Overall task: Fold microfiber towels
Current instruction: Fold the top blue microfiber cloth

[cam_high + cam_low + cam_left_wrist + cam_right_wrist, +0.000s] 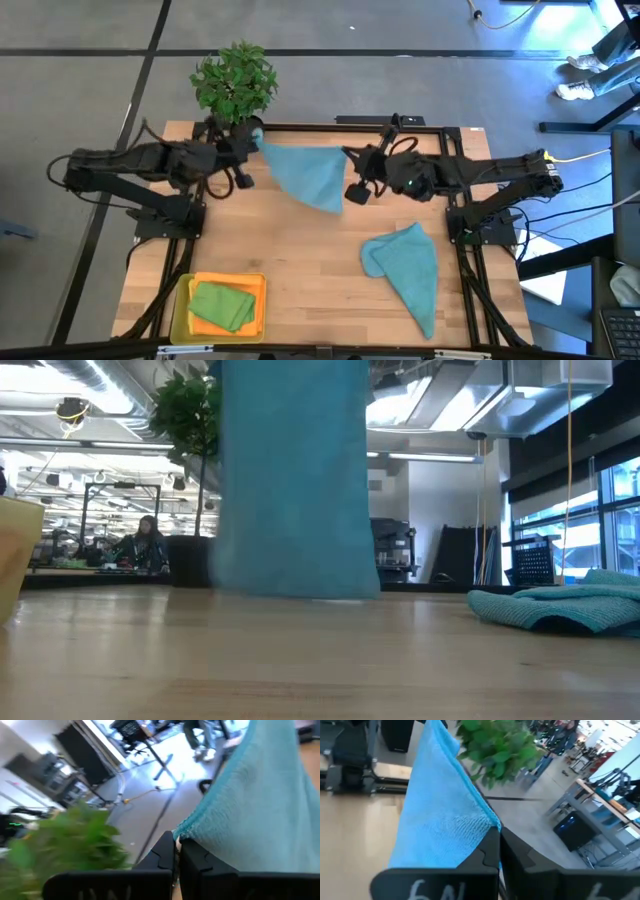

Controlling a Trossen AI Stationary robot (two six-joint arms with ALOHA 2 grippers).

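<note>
I have the left gripper [256, 135] and right gripper [352, 155] each pinched on a corner of one teal-blue towel [305, 175], stretched above the counter [300, 270] beside the potted plant [235, 80].

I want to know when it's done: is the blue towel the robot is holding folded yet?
Not yet. The blue towel hangs spread between the left gripper and right gripper, its lower edge near the table.

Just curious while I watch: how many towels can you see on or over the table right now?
3. One teal towel hangs stretched between the left hand and the right hand. Another teal towel lies crumpled on the table's right. A green towel sits in the yellow tray; others may be hidden beneath it.
</note>
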